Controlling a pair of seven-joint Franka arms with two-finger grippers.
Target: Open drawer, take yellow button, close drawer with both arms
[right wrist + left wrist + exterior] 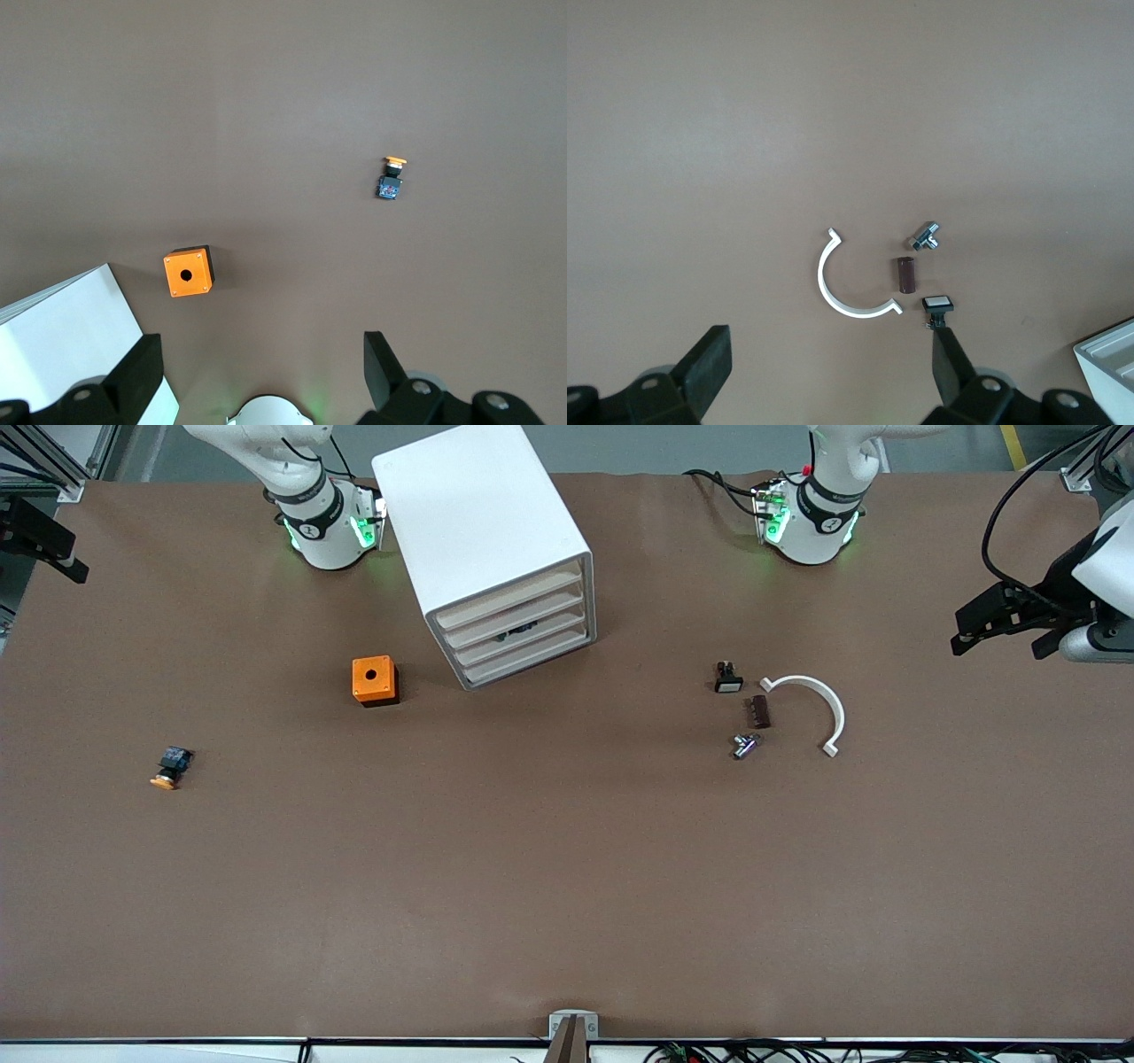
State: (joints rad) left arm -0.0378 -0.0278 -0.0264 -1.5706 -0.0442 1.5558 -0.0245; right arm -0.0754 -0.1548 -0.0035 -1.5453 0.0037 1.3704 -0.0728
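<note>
The white cabinet [483,522] stands between the arm bases, and its top drawer [509,599] sits flush like the three below it. The cabinet's corner shows in the left wrist view [1112,359] and in the right wrist view [62,345]. The button [171,768] lies on its side on the table toward the right arm's end, nearer the front camera than the orange cube; it also shows in the right wrist view [391,180]. My left gripper [970,627] [828,372] is open and empty, high over the left arm's end. My right gripper [53,549] [257,372] is open and empty, high over the right arm's end.
An orange cube with a hole [375,680] [188,273] sits beside the cabinet. Toward the left arm's end lie a white curved piece [819,700] [842,297], a small black white-faced part [728,679] [938,305], a brown block [759,711] and a metal fitting [744,745].
</note>
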